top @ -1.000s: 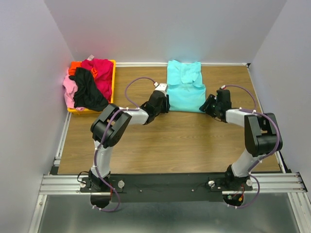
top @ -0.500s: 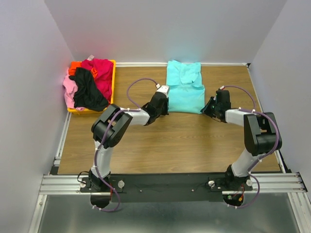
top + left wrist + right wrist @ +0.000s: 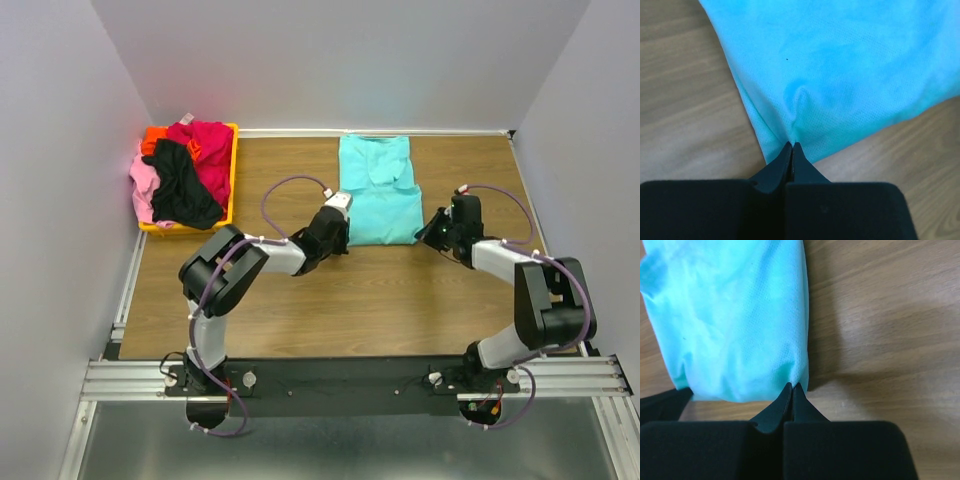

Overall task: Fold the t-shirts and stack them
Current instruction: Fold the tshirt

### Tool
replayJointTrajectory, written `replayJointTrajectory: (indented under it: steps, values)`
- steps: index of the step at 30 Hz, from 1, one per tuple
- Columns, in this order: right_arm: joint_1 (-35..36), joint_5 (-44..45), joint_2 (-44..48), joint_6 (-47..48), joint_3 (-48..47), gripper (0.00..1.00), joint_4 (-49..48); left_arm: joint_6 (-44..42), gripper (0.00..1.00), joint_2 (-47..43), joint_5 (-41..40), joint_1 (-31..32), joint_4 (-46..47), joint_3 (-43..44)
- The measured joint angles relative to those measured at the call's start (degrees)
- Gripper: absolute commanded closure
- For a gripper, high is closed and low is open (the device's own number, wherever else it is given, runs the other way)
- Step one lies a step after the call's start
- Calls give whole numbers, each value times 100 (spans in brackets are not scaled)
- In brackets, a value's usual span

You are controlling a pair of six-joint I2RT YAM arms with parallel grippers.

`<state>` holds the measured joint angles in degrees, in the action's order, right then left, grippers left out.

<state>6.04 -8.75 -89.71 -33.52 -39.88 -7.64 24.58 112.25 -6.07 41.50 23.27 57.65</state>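
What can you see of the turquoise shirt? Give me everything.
The turquoise shirt is plain, soft, fine-knit cloth, folded into a long narrow shape. It lies flat on the wood table, toward the far side, with its far end close to the back wall. Folded layers show on its far half. The left gripper pinches its near left corner, raising a small pucker; the right gripper pinches the near right corner. Both are shut on the cloth. Nothing else touches it.

Turquoise t-shirt [image 3: 377, 195], yellow-orange bin [image 3: 235, 160]
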Motion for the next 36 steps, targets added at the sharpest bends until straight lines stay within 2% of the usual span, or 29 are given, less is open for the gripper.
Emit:
replayJointTrajectory:
  steps: [6, 15, 28, 36]
  values:
    - [144, -22, 898, -22, 490, 99, 52, 164, 100, -629, -214, 470, 52, -713]
    - [789, 210, 2435, -107, 1213, 99, 507, 684, 100, -1668, -778, 1106, 221, -1856]
    - [1117, 446, 4878, -184, 1685, 99, 1786, 1703, 100, -3226, -2094, 3045, 315, -2938]
    - [1161, 348, 5949, -243, 1803, 99, 2374, 2520, 100, -3602, -3064, 4153, -31, -3136]
